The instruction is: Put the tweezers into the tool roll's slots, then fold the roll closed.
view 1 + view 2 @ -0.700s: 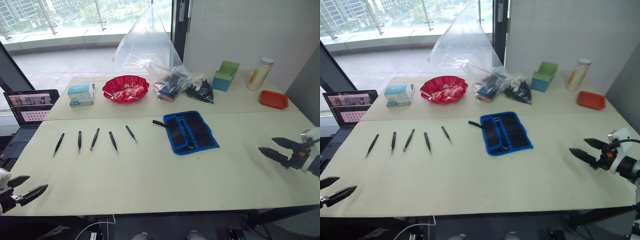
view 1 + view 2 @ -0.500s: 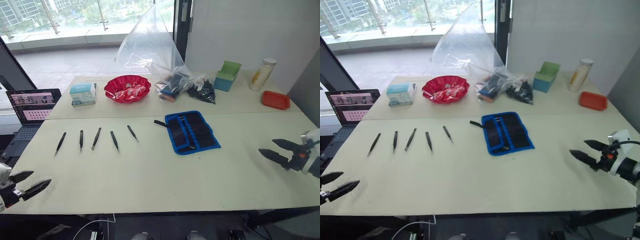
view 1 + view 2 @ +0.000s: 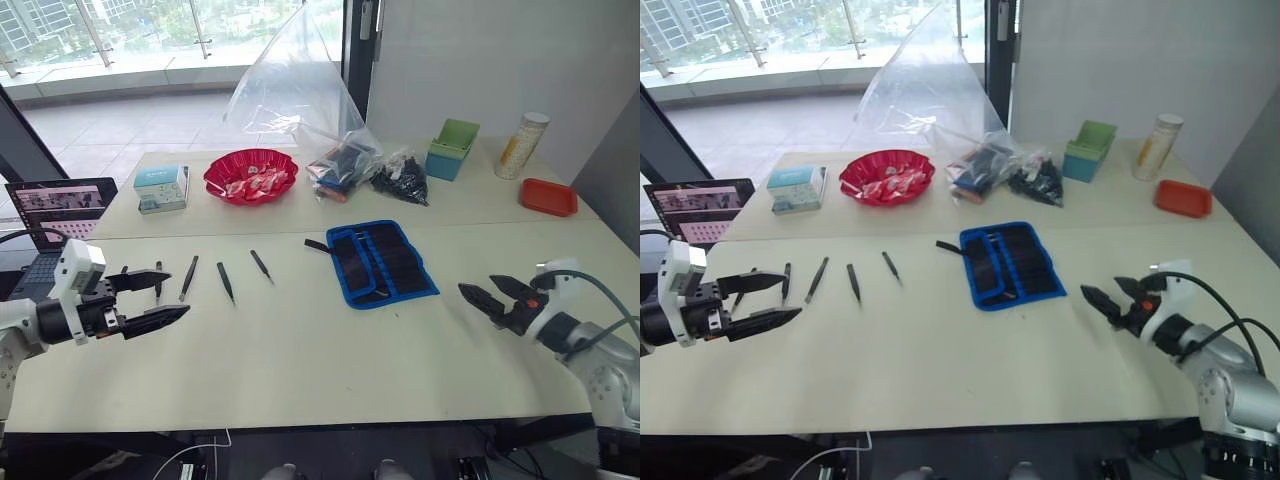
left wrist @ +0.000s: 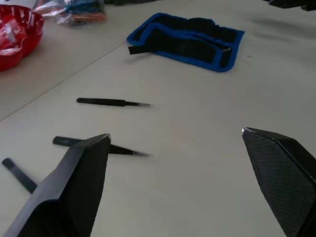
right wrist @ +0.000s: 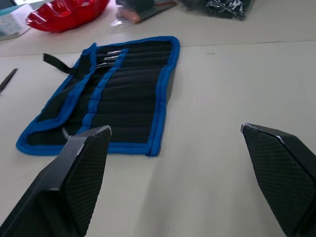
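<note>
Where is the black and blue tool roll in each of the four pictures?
Left eye view: tool roll, right of middle, lying open.
Right eye view: centre.
Left wrist view: far across the table.
Right wrist view: close ahead of the right pincer.
Shared landmark: the red bowl.

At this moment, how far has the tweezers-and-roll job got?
Nothing is packed yet. The tweezers lie loose on the table, apart from the roll, which lies open and flat. In hand: the left gripper, open and empty, is beside the tweezers; the right gripper, open, points at the roll. Left: pick up and slot every tweezer, then fold the roll.
</note>
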Action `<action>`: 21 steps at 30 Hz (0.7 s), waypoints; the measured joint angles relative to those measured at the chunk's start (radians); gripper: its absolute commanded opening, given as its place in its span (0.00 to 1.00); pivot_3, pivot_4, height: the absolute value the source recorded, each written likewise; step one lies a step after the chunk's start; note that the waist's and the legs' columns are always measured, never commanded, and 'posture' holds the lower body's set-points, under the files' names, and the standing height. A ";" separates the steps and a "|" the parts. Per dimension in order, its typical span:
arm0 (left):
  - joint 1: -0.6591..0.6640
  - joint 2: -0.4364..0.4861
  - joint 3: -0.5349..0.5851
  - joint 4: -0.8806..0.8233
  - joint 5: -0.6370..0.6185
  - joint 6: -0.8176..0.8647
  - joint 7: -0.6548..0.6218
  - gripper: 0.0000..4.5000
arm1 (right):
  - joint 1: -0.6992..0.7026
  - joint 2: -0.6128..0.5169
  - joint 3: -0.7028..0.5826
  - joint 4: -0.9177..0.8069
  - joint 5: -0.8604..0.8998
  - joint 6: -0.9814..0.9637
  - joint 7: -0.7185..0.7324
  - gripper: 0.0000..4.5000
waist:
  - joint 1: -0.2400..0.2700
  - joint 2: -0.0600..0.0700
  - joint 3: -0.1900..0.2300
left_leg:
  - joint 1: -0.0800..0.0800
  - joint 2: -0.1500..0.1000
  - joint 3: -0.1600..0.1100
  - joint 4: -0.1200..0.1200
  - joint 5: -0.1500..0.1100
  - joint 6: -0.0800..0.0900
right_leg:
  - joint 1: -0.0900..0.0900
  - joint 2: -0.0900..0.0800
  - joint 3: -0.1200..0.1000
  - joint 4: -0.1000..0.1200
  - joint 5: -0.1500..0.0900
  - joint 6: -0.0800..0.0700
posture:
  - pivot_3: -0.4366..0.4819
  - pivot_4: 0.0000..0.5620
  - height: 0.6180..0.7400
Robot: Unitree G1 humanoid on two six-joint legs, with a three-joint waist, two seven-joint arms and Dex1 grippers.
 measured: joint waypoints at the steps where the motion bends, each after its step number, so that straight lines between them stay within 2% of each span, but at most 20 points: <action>1: -0.014 0.000 -0.011 0.001 -0.001 0.008 0.001 1.00 | -0.003 0.017 -0.006 -0.029 0.024 0.044 -0.040 0.99 | 0.000 0.000 0.000 | 0.000 0.000 0.000 0.000 0.000 0.000 | 0.000 0.000 0.000 0.000 0.000 0.000 | 0.48 0.27 1.00; 5: -0.081 -0.024 -0.063 -0.003 -0.003 0.019 0.007 1.00 | -0.080 0.176 0.013 -0.109 0.196 0.191 -0.133 0.99 | -0.012 -0.004 0.001 | 0.001 0.001 0.000 0.000 0.001 -0.001 | 0.000 0.001 0.000 0.000 0.001 -0.001 | 0.48 0.27 1.00; 8: -0.084 -0.051 -0.107 -0.047 -0.006 0.026 0.008 1.00 | -0.181 0.264 0.073 -0.097 0.201 0.197 -0.213 0.99 | -0.017 -0.004 0.001 | 0.000 0.001 0.000 0.000 0.001 -0.001 | 0.000 0.001 0.001 0.001 0.001 -0.001 | 0.48 0.27 1.00; 13: -0.075 -0.041 -0.122 -0.055 0.006 0.008 -0.012 1.00 | -0.246 0.286 0.162 0.015 0.111 0.153 -0.251 0.99 | -0.014 -0.005 0.000 | 0.000 0.000 -0.001 0.000 0.000 -0.001 | -0.001 0.001 -0.001 0.001 0.001 -0.001 | 0.48 0.27 1.00; 21: -0.018 -0.049 -0.120 -0.124 0.030 -0.023 0.014 1.00 | -0.322 0.356 0.321 0.226 -0.056 0.012 -0.228 0.99 | -0.033 -0.005 0.000 | 0.000 0.000 0.000 0.000 0.001 -0.001 | -0.002 0.001 0.000 0.001 0.001 -0.001 | 0.48 0.27 1.00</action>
